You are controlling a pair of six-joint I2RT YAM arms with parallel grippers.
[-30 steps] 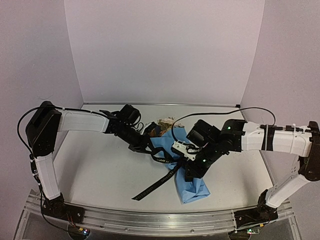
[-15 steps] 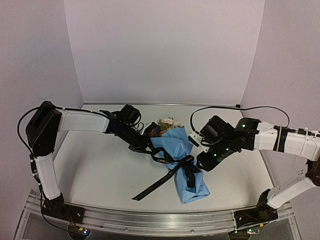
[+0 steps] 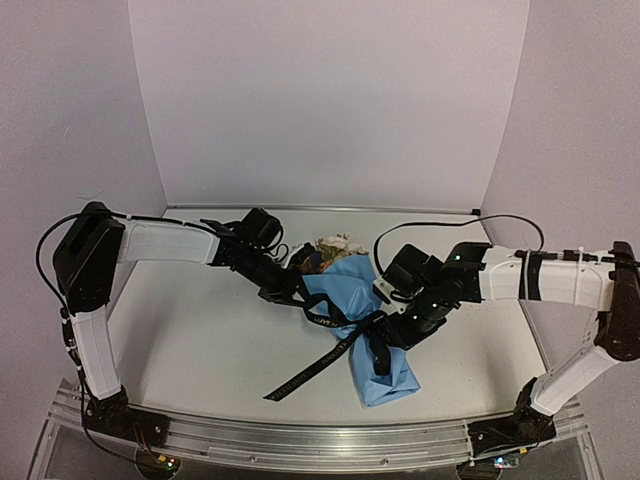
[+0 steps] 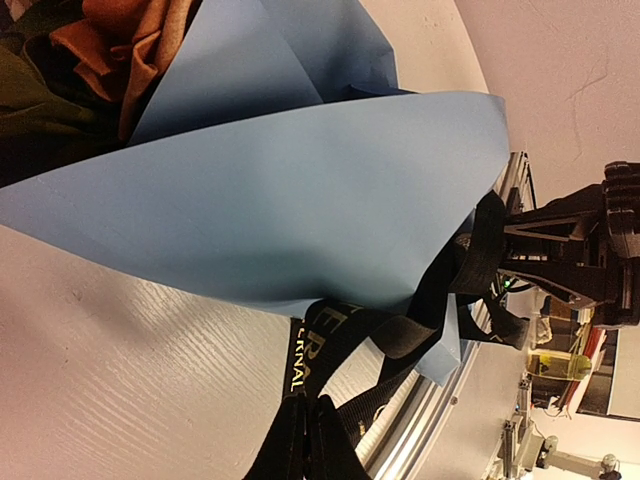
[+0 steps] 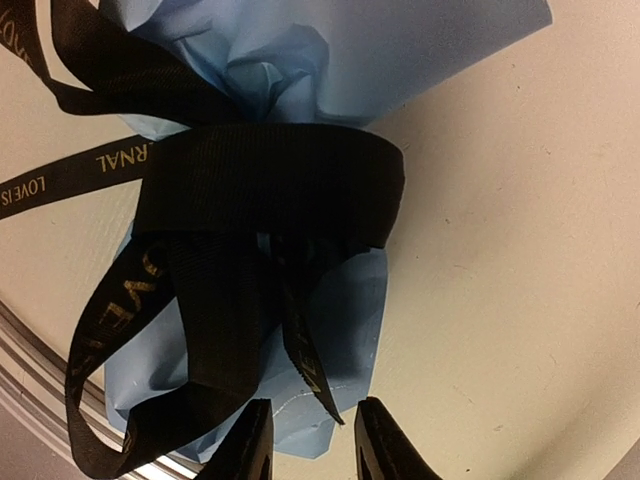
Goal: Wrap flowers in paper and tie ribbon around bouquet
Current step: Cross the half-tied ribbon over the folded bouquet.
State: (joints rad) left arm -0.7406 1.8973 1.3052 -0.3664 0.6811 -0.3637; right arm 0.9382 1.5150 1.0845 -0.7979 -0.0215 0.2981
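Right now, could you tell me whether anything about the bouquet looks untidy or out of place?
The ribbon sits in loose, floppy loops around the bouquet rather than a snug bow, and one long tail trails across the table toward the near edge.

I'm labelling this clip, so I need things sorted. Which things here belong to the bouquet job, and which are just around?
Job: bouquet, its blue paper, flowers, black ribbon wrapped round it.
Just there: table, aluminium rail at the near edge, white back wall.
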